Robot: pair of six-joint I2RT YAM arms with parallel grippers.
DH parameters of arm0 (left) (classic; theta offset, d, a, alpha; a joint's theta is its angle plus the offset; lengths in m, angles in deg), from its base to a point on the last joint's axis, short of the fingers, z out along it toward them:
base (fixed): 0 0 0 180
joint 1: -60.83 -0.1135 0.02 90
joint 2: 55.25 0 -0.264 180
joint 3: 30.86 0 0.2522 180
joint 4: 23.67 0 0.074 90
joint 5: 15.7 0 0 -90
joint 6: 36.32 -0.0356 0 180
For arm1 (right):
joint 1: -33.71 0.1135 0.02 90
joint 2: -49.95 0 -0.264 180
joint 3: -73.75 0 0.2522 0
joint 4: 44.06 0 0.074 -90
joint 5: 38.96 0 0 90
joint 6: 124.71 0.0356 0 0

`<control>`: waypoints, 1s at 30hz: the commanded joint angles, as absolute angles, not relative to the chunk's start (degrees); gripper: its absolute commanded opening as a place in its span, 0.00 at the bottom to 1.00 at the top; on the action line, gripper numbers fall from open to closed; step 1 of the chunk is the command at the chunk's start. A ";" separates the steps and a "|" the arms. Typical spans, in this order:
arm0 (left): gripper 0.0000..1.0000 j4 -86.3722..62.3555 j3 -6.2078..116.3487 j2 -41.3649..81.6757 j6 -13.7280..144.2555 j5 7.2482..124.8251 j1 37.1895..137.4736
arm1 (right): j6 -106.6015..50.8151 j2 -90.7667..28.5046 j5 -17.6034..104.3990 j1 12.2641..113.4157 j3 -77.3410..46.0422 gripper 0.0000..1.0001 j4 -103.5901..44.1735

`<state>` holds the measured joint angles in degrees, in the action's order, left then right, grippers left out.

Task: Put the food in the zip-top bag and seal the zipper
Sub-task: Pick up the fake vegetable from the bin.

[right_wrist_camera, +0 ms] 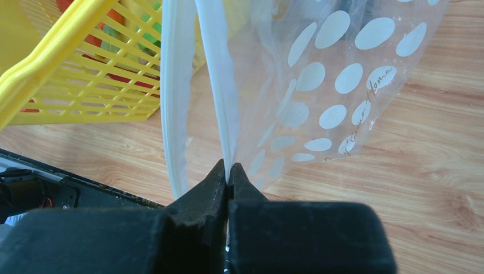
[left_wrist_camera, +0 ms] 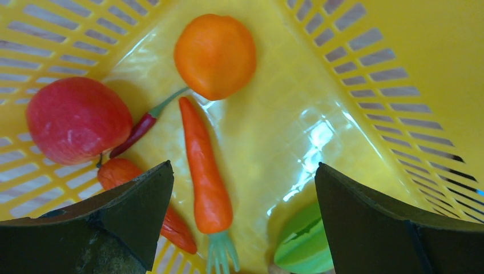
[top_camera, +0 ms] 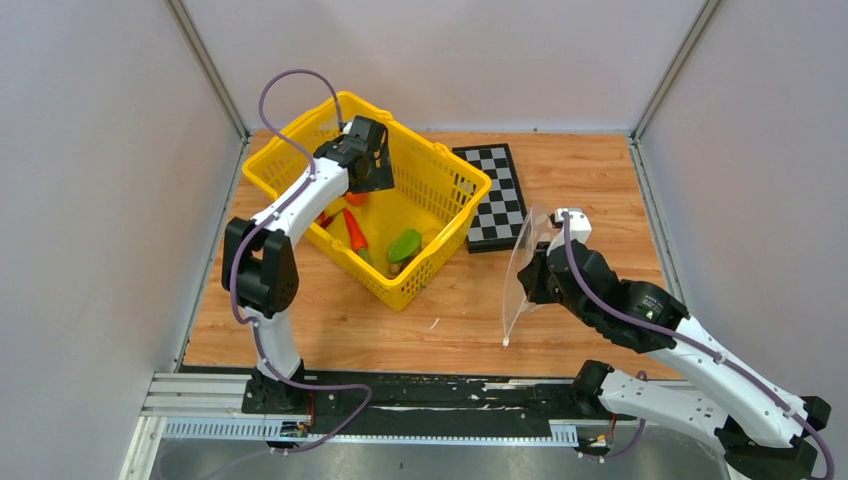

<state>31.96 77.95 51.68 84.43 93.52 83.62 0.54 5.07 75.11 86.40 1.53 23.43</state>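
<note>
Fingers [left_wrist_camera: 137, 211] of my left gripper [left_wrist_camera: 244, 168] stand wide apart and hold nothing, hanging inside the yellow mesh basket [top_camera: 468, 182] in the upper left of the overhead view. On my left wrist feed I see the basket floor below them. An orange [left_wrist_camera: 215, 55] lies at top centre and a red apple [left_wrist_camera: 77, 120] at the left edge, with a thin red chili [left_wrist_camera: 140, 128] between those two. A carrot [left_wrist_camera: 204, 171] runs down the middle, its green top toward the bottom edge. A green pepper [left_wrist_camera: 302, 248] peeks in at the bottom, just beside the right finger. One more orange-red piece lies half hidden behind the left finger; I cannot tell what it is.

My right gripper [right_wrist_camera: 228, 171] is pinched tight on the zipper [right_wrist_camera: 220, 85] of the zip-top bag [right_wrist_camera: 342, 80]. It holds the bag upright over the wooden table [top_camera: 400, 310], right of centre in the overhead view and apart from the basket. I cannot tell whether the bag's lower corner touches the wood. Only one pale strip is clamped; the other curves away to the left, so the mouth gapes. A chessboard [top_camera: 495, 195] lies flat just beside the basket's right side.
</note>
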 commanded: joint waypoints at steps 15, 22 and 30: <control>0.91 35.46 77.72 62.55 86.12 99.38 80.76 | -1.84 6.59 75.12 86.18 2.01 0.00 21.62; 0.86 33.37 73.15 62.82 86.84 97.12 79.21 | -2.09 6.71 75.21 86.18 1.80 0.00 21.99; 0.57 30.01 69.67 61.79 85.90 93.75 78.81 | -2.00 6.19 74.95 86.23 1.71 0.00 21.64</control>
